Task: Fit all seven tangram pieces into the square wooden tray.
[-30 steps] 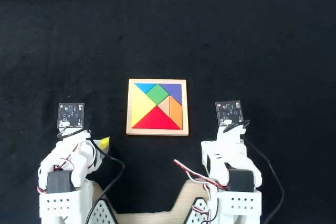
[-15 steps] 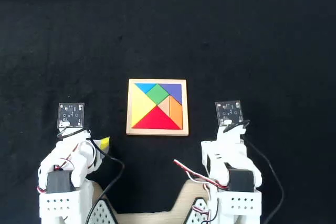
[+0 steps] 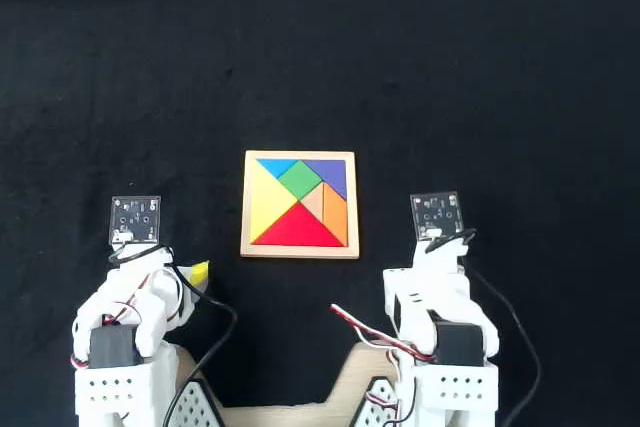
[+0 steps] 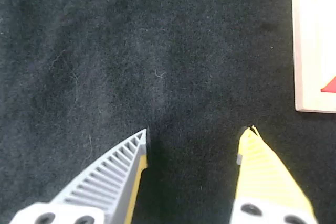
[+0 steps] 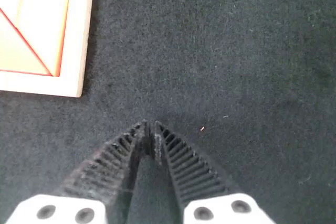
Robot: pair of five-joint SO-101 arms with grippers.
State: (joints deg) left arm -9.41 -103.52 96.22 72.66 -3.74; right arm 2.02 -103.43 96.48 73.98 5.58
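Seven coloured pieces (image 3: pixel 300 227), as far as the high view lets me count, lie flat inside the tray (image 3: pixel 299 252), filling its square at the middle of the black counter (image 3: pixel 450 77). The left tool (image 4: pixel 197 132) hangs over bare cloth near one tray corner, spread apart. The right tool (image 5: pixel 149 125), near another corner, is pressed together on nothing.

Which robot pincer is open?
The left pincer: its grey and yellow fingers stand apart. The right pincer has its black fingers pressed together.
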